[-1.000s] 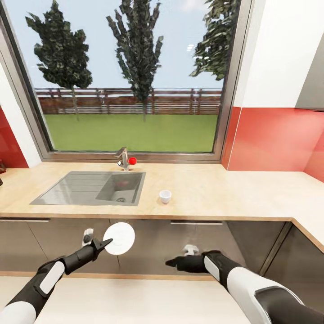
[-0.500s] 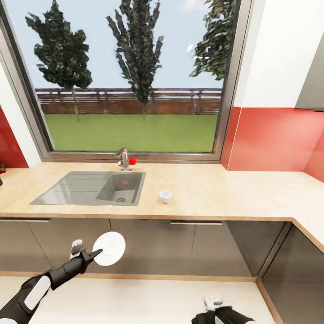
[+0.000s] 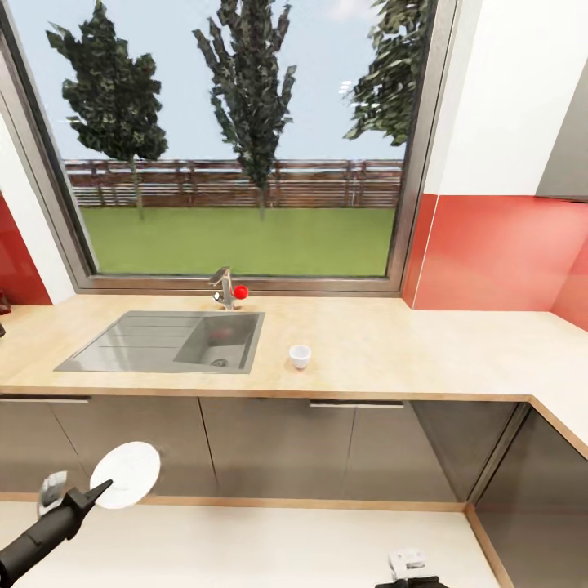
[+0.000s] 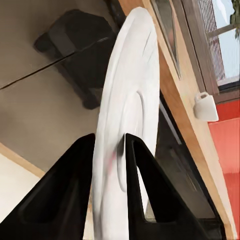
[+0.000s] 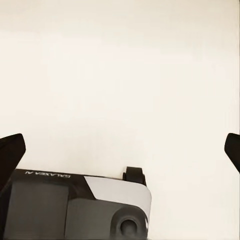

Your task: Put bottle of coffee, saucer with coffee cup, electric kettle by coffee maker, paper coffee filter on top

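1. The left gripper [image 4: 109, 165] is clamped on the saucer [image 4: 127, 110]: in the left wrist view one black finger [image 4: 70, 195] sits on each face of the thin white plate, pinching its rim.
2. In the head view the left gripper [image 3: 96, 492] holds the saucer [image 3: 126, 474] low at the left, in front of the dark cabinet fronts [image 3: 278, 449] and below the edge of the countertop [image 3: 392, 343].
3. The right gripper [image 5: 120, 145] is spread wide: its two dark fingertips [image 5: 10, 150] sit at opposite edges of the right wrist view, with nothing between them, over the pale floor [image 5: 120, 75].
4. The coffee cup [image 3: 300, 356] stands upright on the countertop, just right of the sink [image 3: 163, 341] and apart from it.
5. A tap with a red knob [image 3: 239, 291] stands behind the sink, under the window [image 3: 237, 139].
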{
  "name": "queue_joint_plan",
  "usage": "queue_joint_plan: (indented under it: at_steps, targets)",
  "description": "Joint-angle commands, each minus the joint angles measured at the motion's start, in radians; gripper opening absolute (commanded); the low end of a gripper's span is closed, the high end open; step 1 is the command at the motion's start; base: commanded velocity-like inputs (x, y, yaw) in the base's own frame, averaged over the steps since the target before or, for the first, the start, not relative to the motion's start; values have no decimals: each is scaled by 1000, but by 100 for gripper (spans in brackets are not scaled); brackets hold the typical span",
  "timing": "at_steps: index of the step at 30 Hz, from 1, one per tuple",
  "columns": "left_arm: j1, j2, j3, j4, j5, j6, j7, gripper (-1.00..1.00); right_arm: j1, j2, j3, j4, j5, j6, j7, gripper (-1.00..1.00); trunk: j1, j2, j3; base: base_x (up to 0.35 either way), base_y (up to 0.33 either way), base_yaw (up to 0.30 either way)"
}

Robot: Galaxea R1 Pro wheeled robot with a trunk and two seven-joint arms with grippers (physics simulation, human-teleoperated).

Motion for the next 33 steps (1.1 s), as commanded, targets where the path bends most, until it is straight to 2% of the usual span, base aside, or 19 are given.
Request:
queue_joint_plan:
  at_steps: [1,4,10,12,16,19,33]
  targets:
    - [8,1,9,0,5,-13,0,-100,2,-3,9,-1,-10,5,3,100,1,-2,-2,0,0,0]
    - [25,1,18,1,5,-42,3,-100,7,-7,9,-1,-10,5,1,100,1,-2,-2,0,0,0]
    - [32,-1,23,10,9,-53,5,-100,11,-10,9,-1,-10,9,2,100,1,-2,-3,0,0,39]
    - [33,-1,28,21,11,-54,5,-100,11,-11,9,-1,-9,9,2,100,1,-2,-3,0,0,201]
    - [33,1,68,38,11,-63,5,-100,22,-15,9,-1,-7,7,3,100,1,-2,-5,0,0,247]
    - [33,2,80,41,10,-70,5,-100,26,-15,9,-1,-7,7,4,100,1,-2,-7,0,0,264]
    - [33,3,88,77,13,-75,5,-100,34,-15,9,-1,-7,7,8,100,1,-2,-16,0,0,268]
